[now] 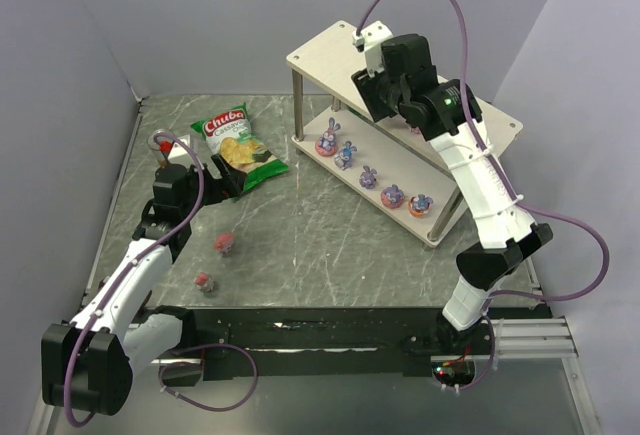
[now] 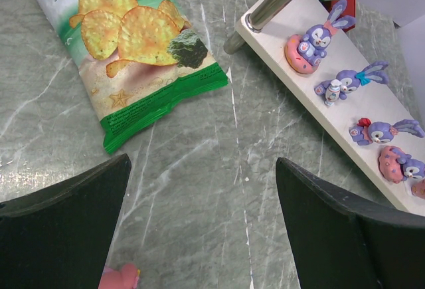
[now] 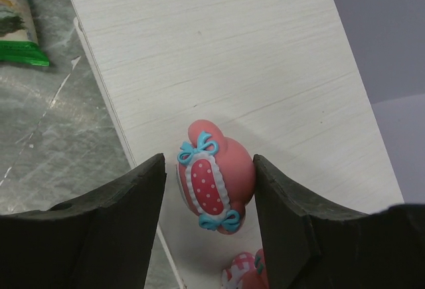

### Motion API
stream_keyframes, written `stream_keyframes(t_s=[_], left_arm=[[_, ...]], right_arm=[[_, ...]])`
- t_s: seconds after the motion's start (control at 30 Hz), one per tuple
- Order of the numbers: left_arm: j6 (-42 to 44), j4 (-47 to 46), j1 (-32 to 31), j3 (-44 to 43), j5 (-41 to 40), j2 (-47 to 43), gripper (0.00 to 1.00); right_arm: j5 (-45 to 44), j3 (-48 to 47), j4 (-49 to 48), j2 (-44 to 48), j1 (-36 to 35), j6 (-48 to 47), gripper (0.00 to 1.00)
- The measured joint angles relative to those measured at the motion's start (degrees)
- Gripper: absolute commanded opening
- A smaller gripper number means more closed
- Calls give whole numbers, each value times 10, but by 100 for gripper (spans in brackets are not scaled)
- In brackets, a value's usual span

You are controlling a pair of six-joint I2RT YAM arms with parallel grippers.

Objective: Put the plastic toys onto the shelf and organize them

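A: Right gripper (image 3: 209,169)?
B: Partly open — pink toy (image 3: 216,186) sits between its fingers (image 3: 99,222) on the shelf (image 3: 219,56), gap on one side.
A: Left gripper (image 2: 202,163)?
B: Wide open, empty, above the table (image 2: 199,116) near the chip bag (image 2: 133,43).

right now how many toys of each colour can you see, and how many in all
purple bunny figurines: 5, all on the lower board of the shelf
pink rounded toys: 4, with 2 on the table and 2 on the shelf in the right wrist view
total: 9
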State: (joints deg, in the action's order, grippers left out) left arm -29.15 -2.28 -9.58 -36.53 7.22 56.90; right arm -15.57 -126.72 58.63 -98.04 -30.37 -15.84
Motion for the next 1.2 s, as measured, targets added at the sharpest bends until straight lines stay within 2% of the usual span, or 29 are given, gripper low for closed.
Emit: stream_keyframes(t_s=[0.23, 0.5, 0.63, 0.8, 0.93, 1.2], left_arm=[[0, 0, 0, 0, 0, 0, 96], [0, 0, 0, 0, 0, 0, 96], [0, 0, 0, 0, -7, 0, 96], [-1, 14, 0, 0, -34, 0, 96], [-18, 69, 0, -19, -77, 20, 96], [-86, 178, 0, -32, -118, 66, 96]], right_arm=[[0, -1, 0, -9, 0, 0, 72], [-7, -20, 1, -15, 0, -3, 93], [-8, -30, -4, -15, 0, -8, 100], [-7, -36, -14, -14, -3, -15, 100], [-9, -36, -26, -8, -17, -23, 100], [-10, -21, -83, 49, -106, -57, 100]])
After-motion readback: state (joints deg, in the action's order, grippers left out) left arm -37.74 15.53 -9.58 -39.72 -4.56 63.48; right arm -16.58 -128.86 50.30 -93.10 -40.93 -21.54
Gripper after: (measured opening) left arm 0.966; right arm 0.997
